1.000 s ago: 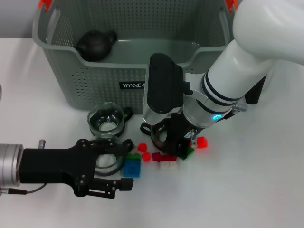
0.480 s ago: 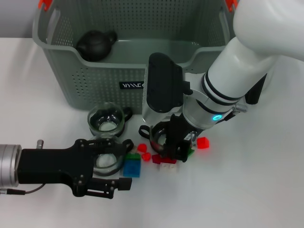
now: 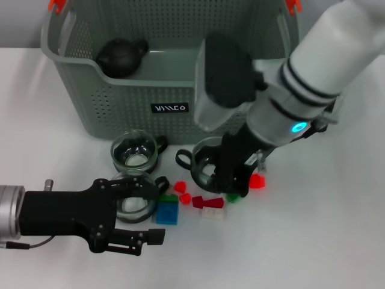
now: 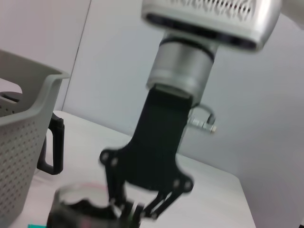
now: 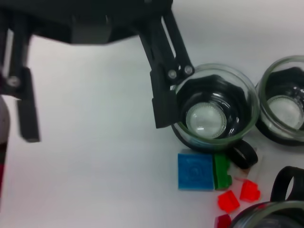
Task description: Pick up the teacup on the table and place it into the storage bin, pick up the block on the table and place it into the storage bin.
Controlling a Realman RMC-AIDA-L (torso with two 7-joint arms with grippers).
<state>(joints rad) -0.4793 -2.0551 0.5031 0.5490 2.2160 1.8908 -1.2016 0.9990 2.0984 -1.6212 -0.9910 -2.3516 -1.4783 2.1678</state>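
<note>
Three glass teacups stand in front of the storage bin (image 3: pixel 120 114). My right gripper (image 3: pixel 232 179) is shut on the rim of the rightmost teacup (image 3: pixel 206 164); the left wrist view shows that gripper (image 4: pixel 129 209) pinching the cup (image 4: pixel 78 213). My left gripper (image 3: pixel 157 209) is open and low at the front left. One of its fingers (image 5: pixel 164 97) hovers above the nearest teacup (image 5: pixel 211 111). A blue block (image 3: pixel 167 212) and a green block (image 3: pixel 168 198) sit beside that cup. Small red blocks (image 3: pixel 182 192) and a white one (image 3: pixel 212 211) lie under my right gripper.
A black teapot (image 3: pixel 120 56) lies inside the bin at its left. The third teacup (image 3: pixel 135 150) stands just in front of the bin wall. A red block (image 3: pixel 257 180) and a green one (image 3: pixel 233 196) lie right of the held cup.
My right arm has risen and swung to the right and back, and the teacup in its fingers has come up slightly with it. The left gripper has barely moved.
</note>
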